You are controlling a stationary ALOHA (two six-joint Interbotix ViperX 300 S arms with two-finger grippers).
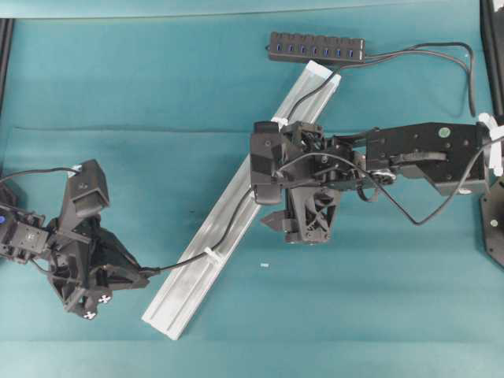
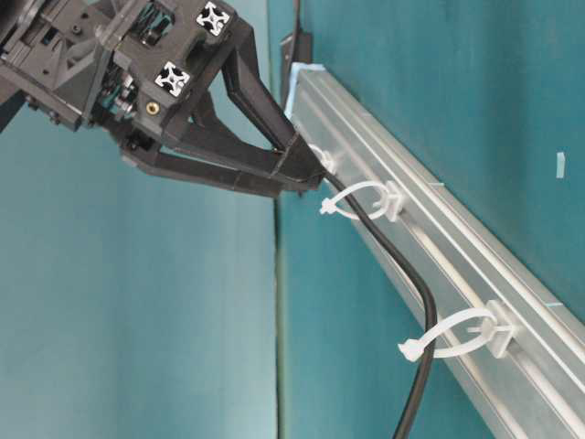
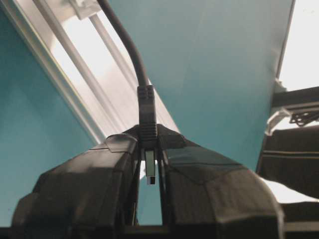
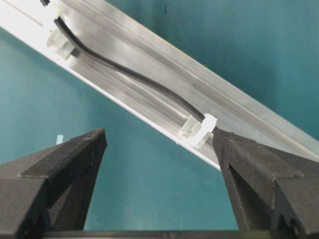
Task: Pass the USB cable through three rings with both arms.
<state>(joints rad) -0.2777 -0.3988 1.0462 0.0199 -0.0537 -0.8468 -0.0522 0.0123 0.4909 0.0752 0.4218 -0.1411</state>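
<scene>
A: Is there any writing to read?
B: No, none is legible. The counter is covered in plain teal.
A: Where is the USB cable?
B: It runs along the silver rail through the rings. The left end effector pinches its plug; the right end effector is spread wide above the rail.

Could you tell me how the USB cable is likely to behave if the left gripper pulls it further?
Probably floppy: the USB cable bends between the rings. Likely light, since it hangs from the left gripper, pinched at the plug. It may drag on the rings.
</scene>
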